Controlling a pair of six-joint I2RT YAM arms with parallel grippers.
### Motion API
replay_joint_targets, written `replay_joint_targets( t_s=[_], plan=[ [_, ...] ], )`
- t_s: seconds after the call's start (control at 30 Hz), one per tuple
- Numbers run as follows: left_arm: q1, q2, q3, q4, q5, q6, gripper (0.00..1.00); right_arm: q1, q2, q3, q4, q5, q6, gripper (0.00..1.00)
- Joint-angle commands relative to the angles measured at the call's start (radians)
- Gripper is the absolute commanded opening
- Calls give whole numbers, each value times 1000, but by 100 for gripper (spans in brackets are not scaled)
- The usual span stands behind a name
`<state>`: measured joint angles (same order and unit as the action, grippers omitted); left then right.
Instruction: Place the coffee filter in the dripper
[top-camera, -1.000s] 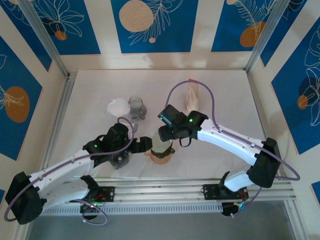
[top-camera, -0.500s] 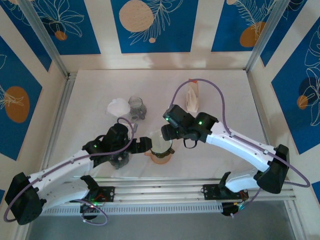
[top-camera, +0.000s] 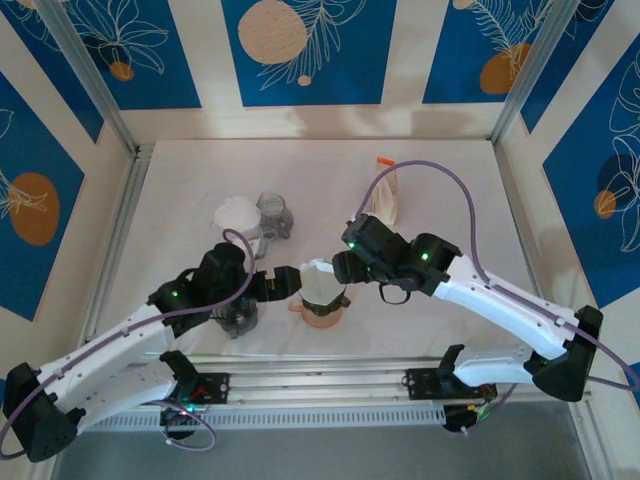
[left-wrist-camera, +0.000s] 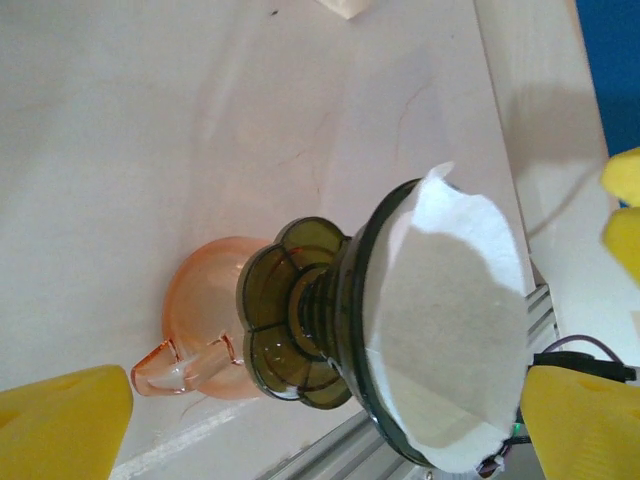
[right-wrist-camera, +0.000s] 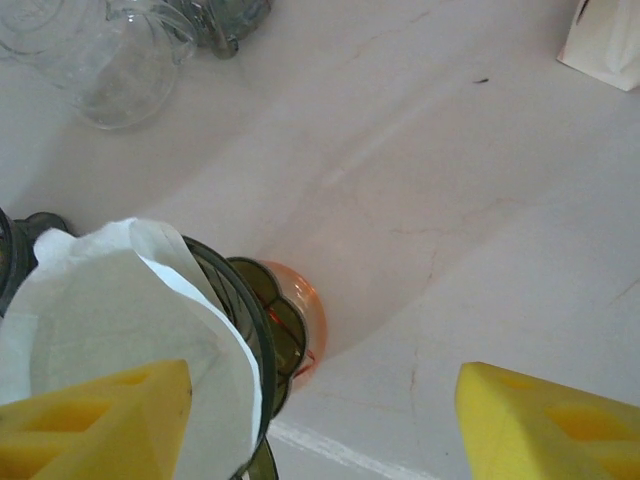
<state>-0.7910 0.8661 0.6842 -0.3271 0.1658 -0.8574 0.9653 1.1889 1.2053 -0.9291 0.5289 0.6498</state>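
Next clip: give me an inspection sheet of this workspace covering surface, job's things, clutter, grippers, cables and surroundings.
Surface: white table, faint marks, no spill seen.
Job's things: white coffee filter sits inside the dark green dripper, which stands on an orange glass cup.
Clutter: clear glass, white paper pile and paper bag at the back; dark glass item under the left arm.
Grippers: left gripper open, fingers either side of the dripper, not touching; right gripper open, one finger over the filter's edge, contact unclear.
Cables: a purple cable loops above each arm.
Surroundings: blue-and-cream patterned panels, metal frame posts.
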Motion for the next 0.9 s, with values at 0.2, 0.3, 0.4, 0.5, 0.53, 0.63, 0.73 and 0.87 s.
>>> replay_joint_targets(
  t_s=[0.2, 0.3, 0.4, 0.5, 0.53, 0.63, 0.73, 0.87],
  plan=[
    [-10, -146, 34, -172, -120, 69, 100, 59, -164, -154, -13, 33, 84, 70],
    [-10, -194, -2, -216, -135, 77, 100, 81, -230, -228, 0, 27, 117, 70],
    [-10, -235, -38, -269, -152, 74, 99, 104, -295, -312, 23, 13, 152, 69],
    [-10, -269, -65, -286, -154, 77, 98, 118, -346, -406, 75, -36, 166, 67],
    [-10, -276, -74, -285, -152, 77, 97, 125, -357, -431, 93, -51, 167, 66],
    [-12, -272, -101, -255, -111, 91, 88, 150, -384, -516, 149, -68, 186, 65],
    [-16, -223, -125, -204, -48, 97, 75, 172, -398, -575, 196, -67, 202, 62],
    [-71, -142, -122, -168, -50, 108, 63, 175, -397, -634, 275, -106, 202, 58]
  ],
)
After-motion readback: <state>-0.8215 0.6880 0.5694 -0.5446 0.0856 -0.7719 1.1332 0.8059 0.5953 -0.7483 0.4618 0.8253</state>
